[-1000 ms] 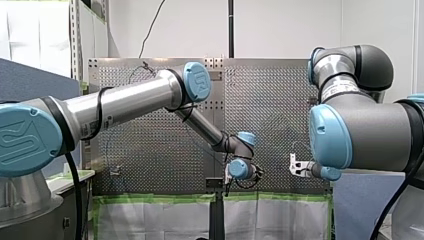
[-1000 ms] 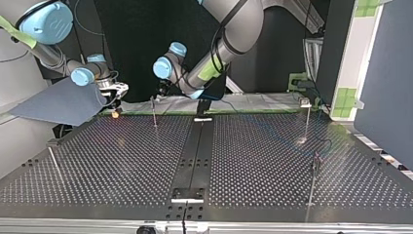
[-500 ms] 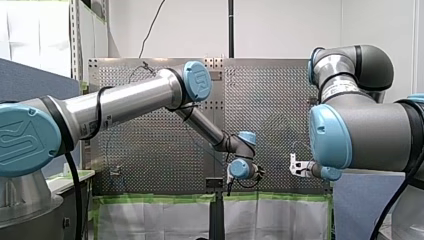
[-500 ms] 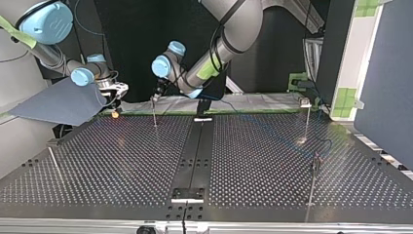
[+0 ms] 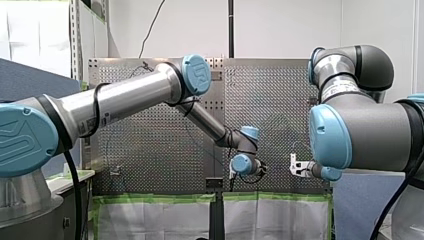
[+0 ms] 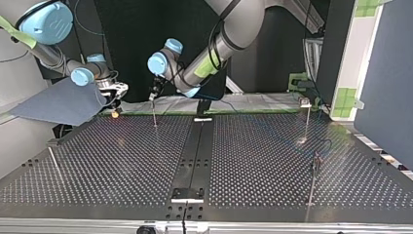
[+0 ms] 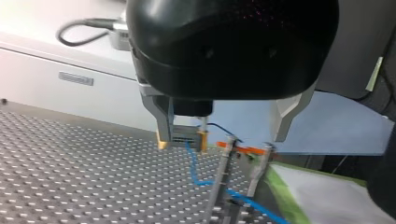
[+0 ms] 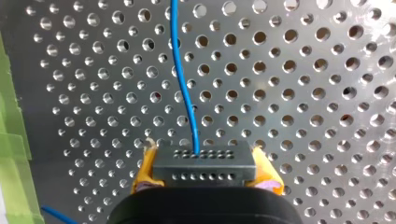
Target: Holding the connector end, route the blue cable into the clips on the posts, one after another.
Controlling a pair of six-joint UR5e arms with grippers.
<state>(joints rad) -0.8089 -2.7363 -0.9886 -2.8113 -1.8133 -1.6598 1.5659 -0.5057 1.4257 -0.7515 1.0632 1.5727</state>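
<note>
The blue cable (image 8: pixel 187 100) leaves the connector (image 8: pixel 204 167), which is clamped between the yellow pads (image 8: pixel 144 173) of my right gripper (image 8: pixel 204 171). From those jaws it runs ahead in a slight wave over the perforated table (image 8: pixel 303 93). My left gripper (image 7: pixel 221 139) holds nothing, its metal fingers (image 7: pixel 163 119) spread wide. Ahead of them, framed in the gap, stand the two thin prongs of a clip, and the cable passes between them.
</note>
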